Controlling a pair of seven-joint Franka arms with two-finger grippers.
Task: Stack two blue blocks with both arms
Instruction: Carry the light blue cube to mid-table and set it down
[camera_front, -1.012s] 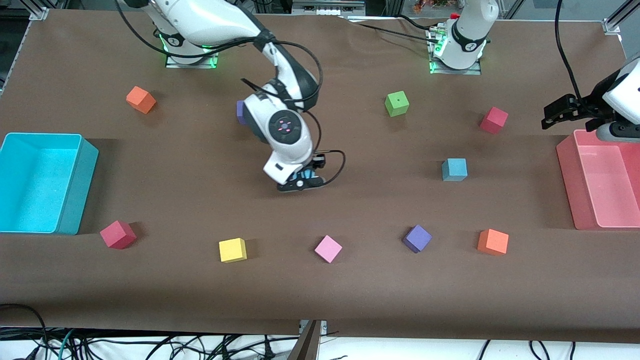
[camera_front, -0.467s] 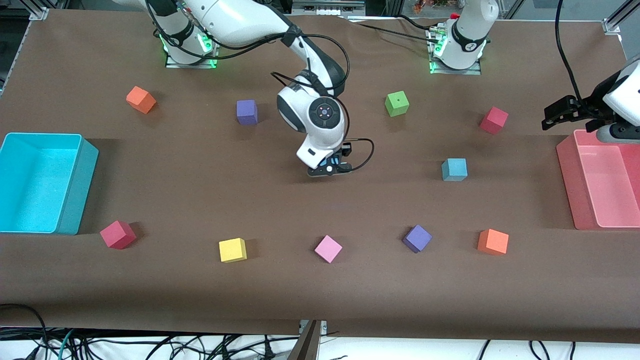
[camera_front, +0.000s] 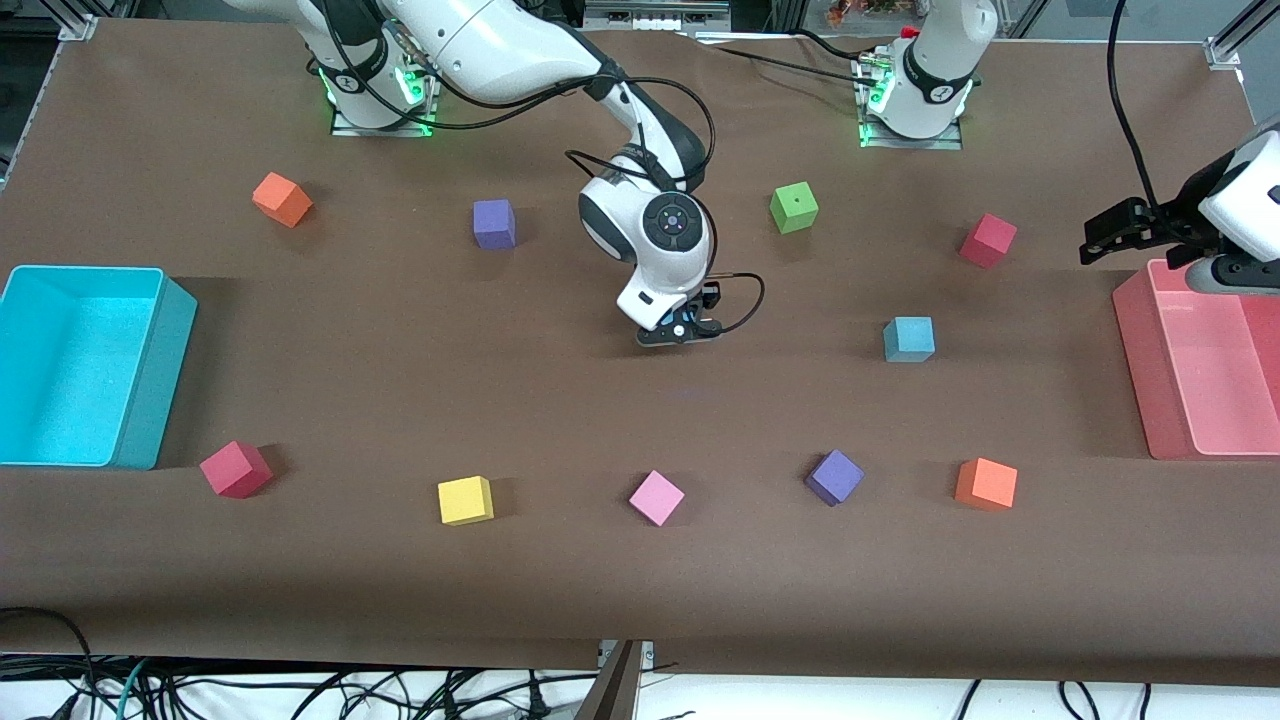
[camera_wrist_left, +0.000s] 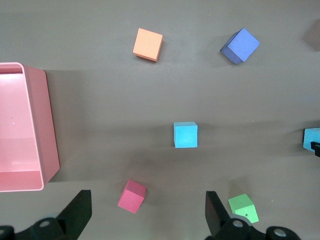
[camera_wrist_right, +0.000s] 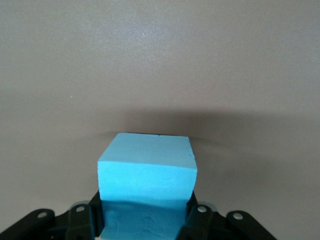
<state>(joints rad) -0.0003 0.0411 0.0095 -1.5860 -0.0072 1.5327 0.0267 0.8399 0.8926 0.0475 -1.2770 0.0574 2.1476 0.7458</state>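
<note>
While aloft over mid-table: right gripper (camera_front: 680, 330), clamped on one blue block (camera_wrist_right: 146, 172). Second blue block (camera_front: 908, 338) on the table toward the left arm's end, between red cube (camera_front: 987, 240) and orange cube (camera_front: 985, 484). Left gripper (camera_front: 1120, 232), jaws spread wide and empty, waiting over the pink bin (camera_front: 1135, 360) edge.

Both arms are glossy white with black joint sections. The right arm (camera_front: 520, 50) trails looping black cables and shows a round black wrist cap with small pink lights; green light glows at each base
</note>
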